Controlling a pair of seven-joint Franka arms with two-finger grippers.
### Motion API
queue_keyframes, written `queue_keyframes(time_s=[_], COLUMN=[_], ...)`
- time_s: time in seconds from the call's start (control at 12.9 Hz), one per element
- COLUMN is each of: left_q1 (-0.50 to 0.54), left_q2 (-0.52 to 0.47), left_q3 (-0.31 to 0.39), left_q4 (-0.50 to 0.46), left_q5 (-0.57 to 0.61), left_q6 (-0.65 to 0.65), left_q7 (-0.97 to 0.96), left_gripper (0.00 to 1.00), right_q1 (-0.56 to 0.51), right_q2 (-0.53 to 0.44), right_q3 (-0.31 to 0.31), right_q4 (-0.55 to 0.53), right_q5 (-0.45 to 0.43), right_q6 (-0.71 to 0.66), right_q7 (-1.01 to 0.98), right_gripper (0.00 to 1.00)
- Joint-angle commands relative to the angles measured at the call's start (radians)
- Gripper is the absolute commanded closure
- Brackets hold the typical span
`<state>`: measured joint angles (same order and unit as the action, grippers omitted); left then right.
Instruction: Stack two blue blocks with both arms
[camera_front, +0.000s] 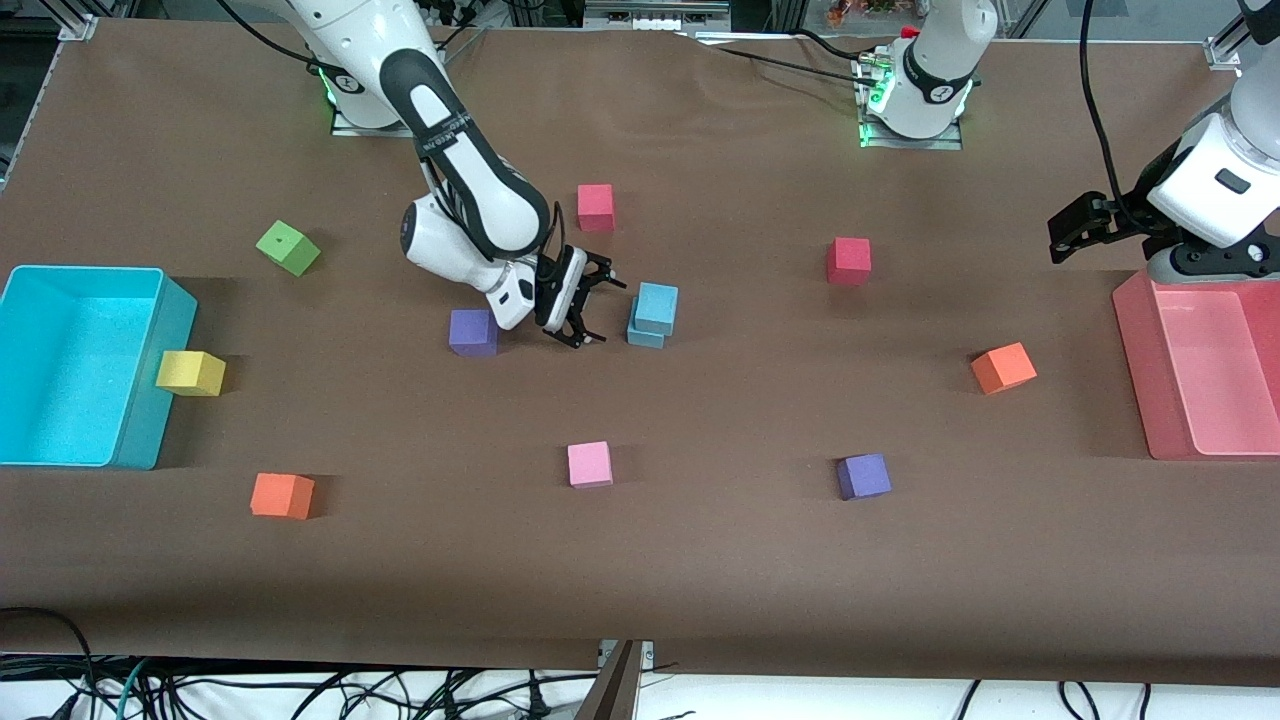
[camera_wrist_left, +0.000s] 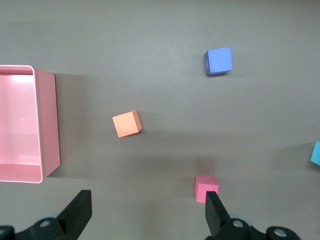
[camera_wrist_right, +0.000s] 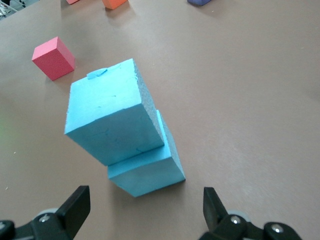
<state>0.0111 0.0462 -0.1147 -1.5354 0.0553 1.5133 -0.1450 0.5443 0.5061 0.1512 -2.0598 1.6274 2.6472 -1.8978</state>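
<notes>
Cyan foam cubes, the two blue blocks (camera_front: 654, 313), sit stacked slightly askew just beside the empty, wide-open right gripper (camera_front: 590, 307), while the left gripper (camera_wrist_left: 146, 212), spread and empty, waits near the pink plastic bin (camera_wrist_left: 47, 125); the top block (camera_wrist_right: 112, 117) overhangs, light and squashy, best pinched gently on flat sides.

Two blue blocks (camera_front: 655, 310); two red (camera_front: 849, 260), orange (camera_front: 1003, 367), purple (camera_front: 473, 332); one green (camera_front: 288, 247), yellow (camera_front: 190, 372), pink (camera_front: 590, 464); two bins (camera_front: 150, 400).

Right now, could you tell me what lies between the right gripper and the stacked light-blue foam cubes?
Nothing: only bare brown tabletop separates the open right gripper from the stacked light-blue foam cubes, clearest in the right wrist view.
</notes>
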Motion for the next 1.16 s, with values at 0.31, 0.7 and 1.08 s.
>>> queue_keyframes(time_s=[0.31,0.7,1.08], left_q1=[0.004,0.004,0.016], left_q2=[-0.017,-0.023,-0.028], left_q3=[0.004,0.006,0.007], left_q4=[-0.034,-0.045,-0.049], left_q5=[-0.034,-0.035,-0.077], left_q6=[0.004,0.004,-0.004], left_q7=[0.019,0.018,0.03], left_gripper=[0.0,0.0,0.0], right_q1=[-0.04,-0.11,-0.297], right_q2=[-0.245,-0.34,-0.455], right_q3=[-0.01,-0.071,-0.137], right_q4=[-0.171,-0.165,-0.059], right_q5=[-0.068,-0.496,-1.082], right_q6=[-0.004,-0.123,-0.485], right_q7=[0.191,0.593,1.133], right_gripper=[0.0,0.0,0.0])
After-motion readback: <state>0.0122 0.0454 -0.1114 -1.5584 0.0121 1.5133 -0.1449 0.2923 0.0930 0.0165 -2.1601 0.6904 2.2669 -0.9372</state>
